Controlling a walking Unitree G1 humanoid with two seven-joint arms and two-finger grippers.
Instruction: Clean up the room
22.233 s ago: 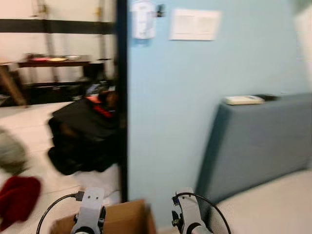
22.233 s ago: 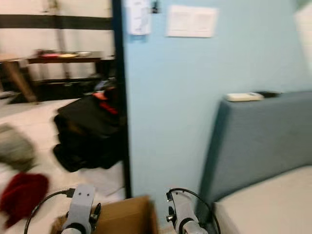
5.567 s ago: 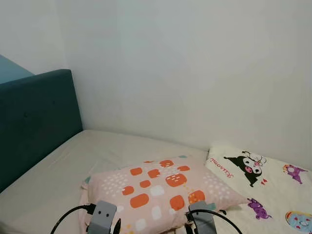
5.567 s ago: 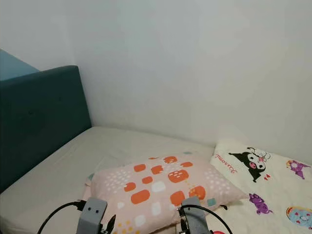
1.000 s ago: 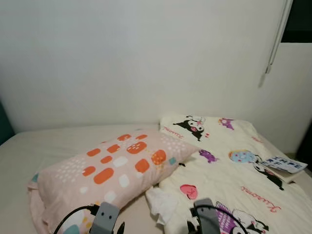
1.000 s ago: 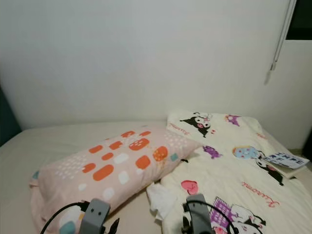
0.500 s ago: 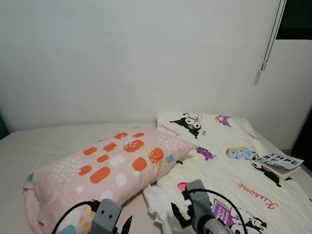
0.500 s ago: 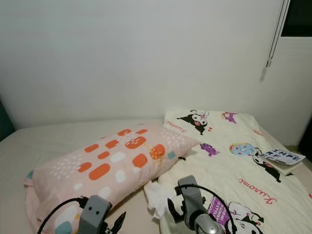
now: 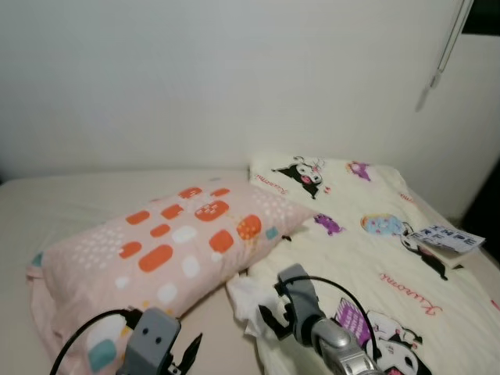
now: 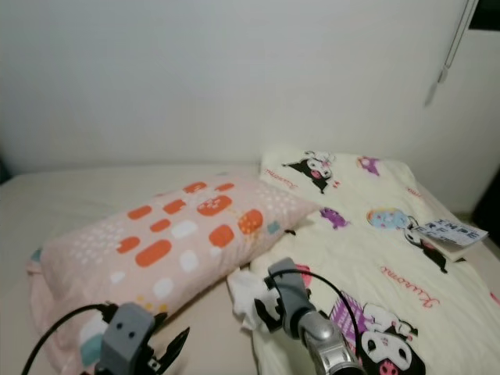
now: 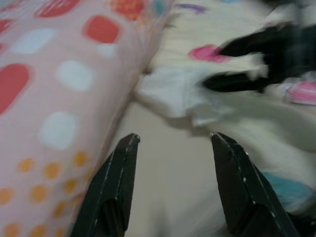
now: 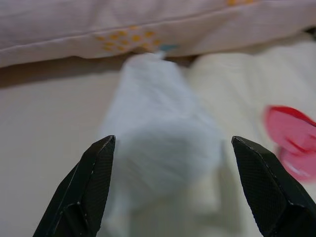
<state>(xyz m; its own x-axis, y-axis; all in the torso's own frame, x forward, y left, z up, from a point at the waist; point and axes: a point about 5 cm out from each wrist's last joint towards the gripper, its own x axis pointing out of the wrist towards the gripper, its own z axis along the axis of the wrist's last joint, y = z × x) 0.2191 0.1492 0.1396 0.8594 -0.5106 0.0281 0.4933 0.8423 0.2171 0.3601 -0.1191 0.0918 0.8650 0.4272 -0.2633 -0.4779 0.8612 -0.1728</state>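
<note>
A crumpled white tissue (image 9: 248,301) is seen on the bed (image 9: 94,191), lying at the edge of a cartoon-printed blanket (image 9: 391,258) and just beside the lower corner of a pink pillow (image 9: 164,246) with orange and white patches. The right gripper (image 12: 170,185) is held close over the tissue, its fingers (image 12: 94,182) spread wide on either side of it and not yet touching it. The left gripper (image 11: 173,187) is kept low at about 7 o'clock in the head view, its fingers (image 11: 116,187) released and parted, holding nothing. A book (image 9: 447,241) is seen lying on the blanket at about 3 o'clock, well apart from the tissue.
</note>
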